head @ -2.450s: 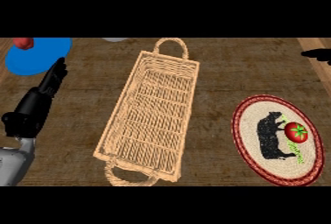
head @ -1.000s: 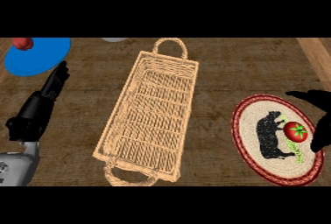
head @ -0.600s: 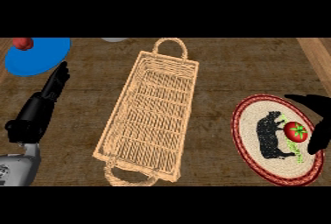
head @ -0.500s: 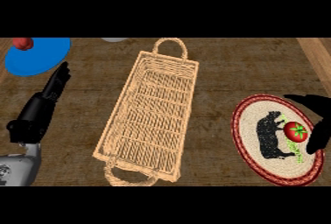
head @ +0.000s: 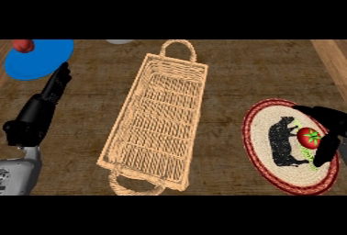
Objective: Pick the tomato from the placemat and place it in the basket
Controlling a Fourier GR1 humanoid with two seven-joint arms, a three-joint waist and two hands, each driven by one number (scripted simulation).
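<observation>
A red tomato [head: 309, 137] with a green stem lies on the round placemat [head: 263, 151], which has a red rim and a black animal figure. My right hand [head: 330, 124] comes in from the right edge and arches over the tomato, one finger above it and another just to its right, open and not closed round it. The long wicker basket [head: 161, 119] with a handle at each end lies empty in the middle of the counter. My left hand [head: 42, 110] rests open at the left, fingers pointing up, far from the tomato.
A blue plate [head: 38, 58] sits at the top left with a small red object [head: 24, 45] at its edge. A pale round object [head: 119, 41] peeks in at the top. A lighter wooden strip [head: 332, 55] runs along the top right.
My right hand came in from the right edge and moved down over the placemat, closing in around the tomato. The left hand shifted slightly. The tomato and basket stayed put.
</observation>
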